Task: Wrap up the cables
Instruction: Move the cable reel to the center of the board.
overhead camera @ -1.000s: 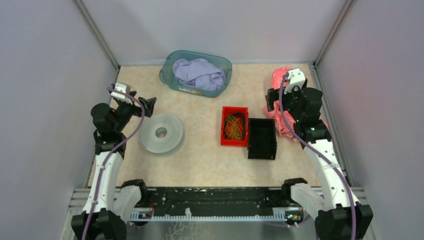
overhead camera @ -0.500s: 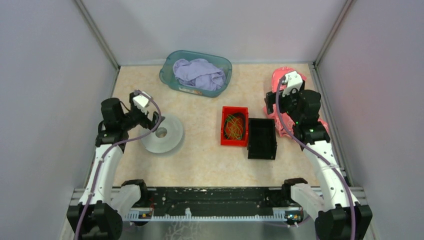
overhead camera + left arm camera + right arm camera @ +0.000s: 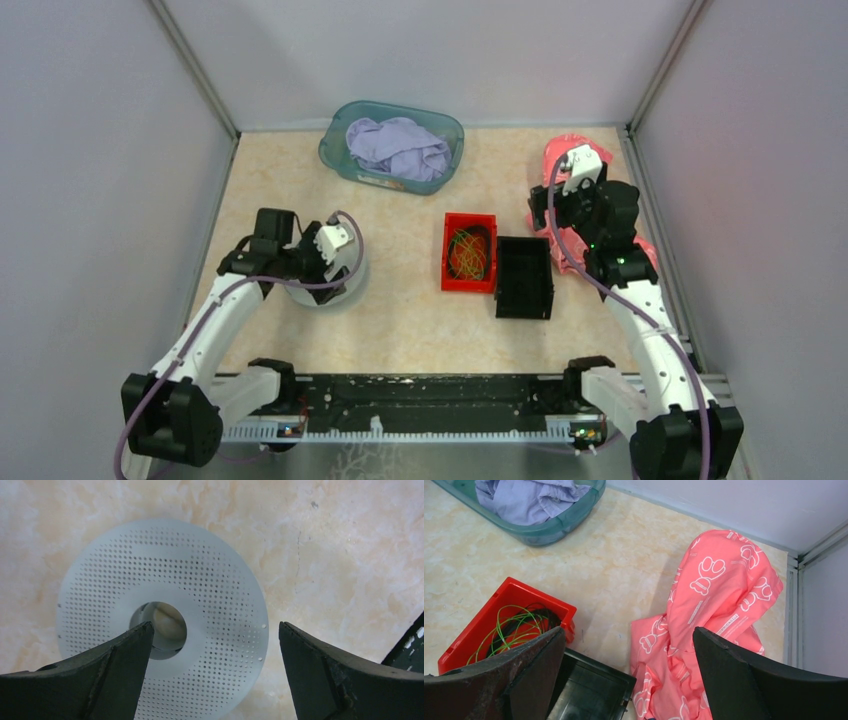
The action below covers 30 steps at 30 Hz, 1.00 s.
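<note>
My left gripper [image 3: 215, 629] hung over the white spool [image 3: 210, 580] with its fingers [image 3: 100, 680] spread wide and holding nothing. In the wrist view, the perforated disc lay flat on the table [image 3: 420, 320] under them. The hub hole [image 3: 167, 625] sat right at the tip of the finger on the left of that view, and the disc's edge stopped just short of the other finger. Up and to the right of that gripper in the top view, a teal tub [image 3: 335, 150] held a crumpled lilac cloth [image 3: 398, 145], well apart from either set of fingers. The cables [image 3: 468, 255], a thin tangle of green, yellow and orange, lay inside the red bin [image 3: 447, 250]. In the right wrist view that bin showed just beyond the tip of the finger on the left of the view. A black bin [image 3: 523, 278] stood touching the red one's right side, below the gap between those fingers. My right gripper [image 3: 629, 630] was fully released too, gripping nothing and held up off the table. A pink printed cloth [image 3: 719, 595] lay on the table, filling the right part of the gap between its fingers and running behind the finger on the right.
</note>
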Motion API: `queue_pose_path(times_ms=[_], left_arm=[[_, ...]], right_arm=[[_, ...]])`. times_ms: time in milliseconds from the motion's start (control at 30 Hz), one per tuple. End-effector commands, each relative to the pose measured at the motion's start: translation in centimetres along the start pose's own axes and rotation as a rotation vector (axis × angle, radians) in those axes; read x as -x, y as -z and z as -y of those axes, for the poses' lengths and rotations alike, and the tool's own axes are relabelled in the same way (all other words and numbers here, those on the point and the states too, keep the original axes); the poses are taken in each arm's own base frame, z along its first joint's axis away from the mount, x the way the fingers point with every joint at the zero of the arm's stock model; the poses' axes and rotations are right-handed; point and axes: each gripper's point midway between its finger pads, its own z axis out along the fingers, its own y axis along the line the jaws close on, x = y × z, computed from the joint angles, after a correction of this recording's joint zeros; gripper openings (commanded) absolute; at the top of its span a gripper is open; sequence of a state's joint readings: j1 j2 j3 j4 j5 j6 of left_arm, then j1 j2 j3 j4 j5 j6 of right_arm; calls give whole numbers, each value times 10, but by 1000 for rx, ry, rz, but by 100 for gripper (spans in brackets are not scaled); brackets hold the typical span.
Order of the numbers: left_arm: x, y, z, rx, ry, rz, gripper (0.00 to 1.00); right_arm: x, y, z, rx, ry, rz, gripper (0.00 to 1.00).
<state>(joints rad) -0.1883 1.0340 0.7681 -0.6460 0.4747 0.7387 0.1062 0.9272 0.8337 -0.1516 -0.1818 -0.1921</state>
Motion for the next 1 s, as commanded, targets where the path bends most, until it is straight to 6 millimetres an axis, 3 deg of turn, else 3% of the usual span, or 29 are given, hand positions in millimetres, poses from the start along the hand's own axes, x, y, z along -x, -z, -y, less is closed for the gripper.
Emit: queue_pose_path(times_ms=[0,333,567,833,967], left_arm=[[-18,0,8,-34,18,-114,99],[-36,-15,8,-8,24,-209,99],[-49,-25,24,-50,8,-268,99],[-26,-39,53,-132,-39,-196,75],[-15,-49,68,-165,-80,-185,70]], right_arm=[[14,-2,4,-2,28,56,99],[8,-6,1,15,29,40,99],[7,-6,2,12,38,39,99],[3,-8,1,16,38,32,99],[5,-6,1,16,42,40,99]])
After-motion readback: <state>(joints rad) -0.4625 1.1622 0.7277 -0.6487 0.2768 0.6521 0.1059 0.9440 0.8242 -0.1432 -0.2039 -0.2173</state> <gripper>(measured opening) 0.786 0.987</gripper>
